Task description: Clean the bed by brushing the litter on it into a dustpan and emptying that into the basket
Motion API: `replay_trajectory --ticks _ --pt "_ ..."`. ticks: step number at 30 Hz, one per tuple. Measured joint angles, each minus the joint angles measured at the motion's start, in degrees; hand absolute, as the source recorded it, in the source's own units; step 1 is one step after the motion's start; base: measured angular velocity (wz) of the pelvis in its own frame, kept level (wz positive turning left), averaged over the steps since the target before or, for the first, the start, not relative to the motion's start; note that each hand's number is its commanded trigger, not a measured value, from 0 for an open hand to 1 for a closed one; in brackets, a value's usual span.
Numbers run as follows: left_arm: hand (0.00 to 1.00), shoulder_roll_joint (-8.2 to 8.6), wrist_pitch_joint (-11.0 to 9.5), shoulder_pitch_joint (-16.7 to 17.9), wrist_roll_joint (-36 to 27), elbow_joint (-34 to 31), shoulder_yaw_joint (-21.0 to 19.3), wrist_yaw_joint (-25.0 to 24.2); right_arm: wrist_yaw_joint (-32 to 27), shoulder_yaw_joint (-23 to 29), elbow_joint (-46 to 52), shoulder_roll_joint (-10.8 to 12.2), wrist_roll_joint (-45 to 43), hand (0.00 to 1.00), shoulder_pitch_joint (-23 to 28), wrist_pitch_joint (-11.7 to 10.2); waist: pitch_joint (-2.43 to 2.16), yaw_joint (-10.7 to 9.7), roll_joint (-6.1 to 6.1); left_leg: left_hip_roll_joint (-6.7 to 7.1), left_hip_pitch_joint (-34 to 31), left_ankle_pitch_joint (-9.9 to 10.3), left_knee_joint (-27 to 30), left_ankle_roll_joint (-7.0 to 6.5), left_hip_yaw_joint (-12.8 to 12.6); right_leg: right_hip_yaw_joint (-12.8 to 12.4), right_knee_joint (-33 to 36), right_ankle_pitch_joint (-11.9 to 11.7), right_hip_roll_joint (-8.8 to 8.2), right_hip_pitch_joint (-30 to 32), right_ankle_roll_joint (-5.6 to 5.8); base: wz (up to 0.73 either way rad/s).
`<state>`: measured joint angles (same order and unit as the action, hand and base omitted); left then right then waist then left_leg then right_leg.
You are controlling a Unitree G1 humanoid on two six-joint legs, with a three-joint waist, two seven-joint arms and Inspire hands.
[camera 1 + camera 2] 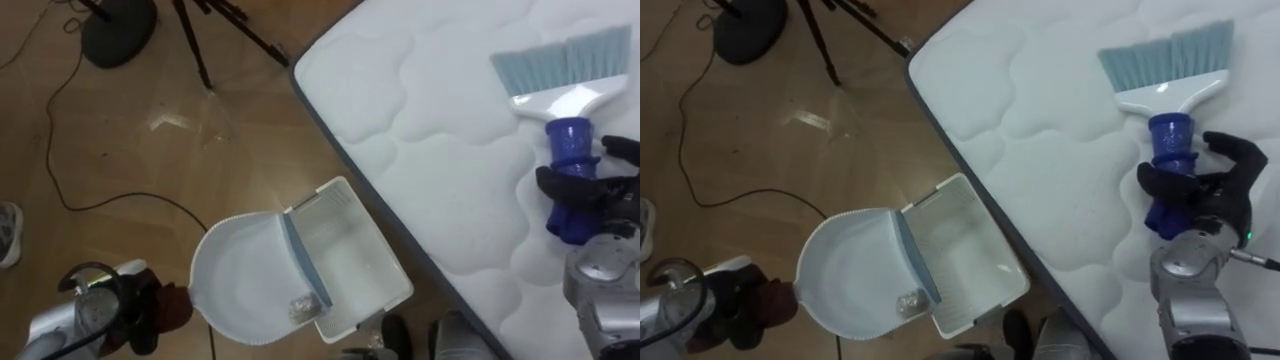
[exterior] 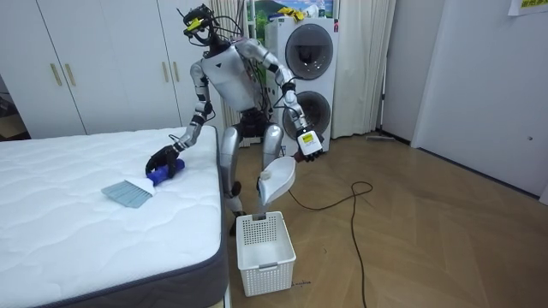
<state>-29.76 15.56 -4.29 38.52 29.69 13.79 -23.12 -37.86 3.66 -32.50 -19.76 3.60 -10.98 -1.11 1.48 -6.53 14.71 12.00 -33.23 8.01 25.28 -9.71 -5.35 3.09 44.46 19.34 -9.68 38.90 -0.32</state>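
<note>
A brush (image 1: 560,70) with pale blue bristles and a blue handle lies on the white mattress (image 1: 430,130). My right hand (image 1: 590,190) is shut on its handle, bristles pointing away from me. My left hand (image 1: 150,310) is curled round the handle of a white dustpan (image 1: 240,280), held tilted above a white slatted basket (image 1: 350,250) on the floor by the bed's corner. A small crumpled bit (image 1: 300,305) sits at the dustpan's lip. In the room view I stand at the bed's corner, with the brush (image 2: 128,192), the dustpan (image 2: 278,180) and the basket (image 2: 264,248) in front of me.
Tripod legs (image 1: 205,45) and a round black base (image 1: 118,30) stand on the wooden floor, with a dark cable (image 1: 60,150) nearby. A shoe (image 1: 8,235) shows at the left edge. White wardrobes (image 2: 94,60) and a stacked washer (image 2: 304,60) are behind me.
</note>
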Motion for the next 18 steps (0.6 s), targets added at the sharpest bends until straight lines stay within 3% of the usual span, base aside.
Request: replay_trajectory --ticks 7,15,18 --pt "1.00 -0.51 0.37 -0.53 7.46 0.88 -0.02 0.01 -0.68 0.00 0.37 -0.10 -1.40 0.00 0.32 -0.02 0.01 0.32 0.54 0.01 -0.01 0.01 0.13 0.01 -0.09 -0.37 0.20 0.03 0.17 0.19 0.01 0.00" --pt "1.00 -5.08 0.34 -0.98 9.51 0.64 -0.02 0.08 -0.60 0.00 2.00 -0.91 -1.41 0.00 1.16 -0.35 -0.10 0.13 2.30 0.30 1.02 -0.01 -0.30 0.00 -0.33 -0.34 0.23 0.29 -0.37 -0.44 0.01 0.00" --pt "1.00 -5.38 0.34 -0.68 9.52 0.63 0.00 0.23 -0.61 -0.08 2.00 -0.92 -1.41 0.00 1.18 -0.51 -0.06 0.16 2.43 0.31 1.60 -0.01 -0.60 -0.01 -0.58 -0.63 0.23 0.33 -0.35 -0.76 0.05 -0.04"
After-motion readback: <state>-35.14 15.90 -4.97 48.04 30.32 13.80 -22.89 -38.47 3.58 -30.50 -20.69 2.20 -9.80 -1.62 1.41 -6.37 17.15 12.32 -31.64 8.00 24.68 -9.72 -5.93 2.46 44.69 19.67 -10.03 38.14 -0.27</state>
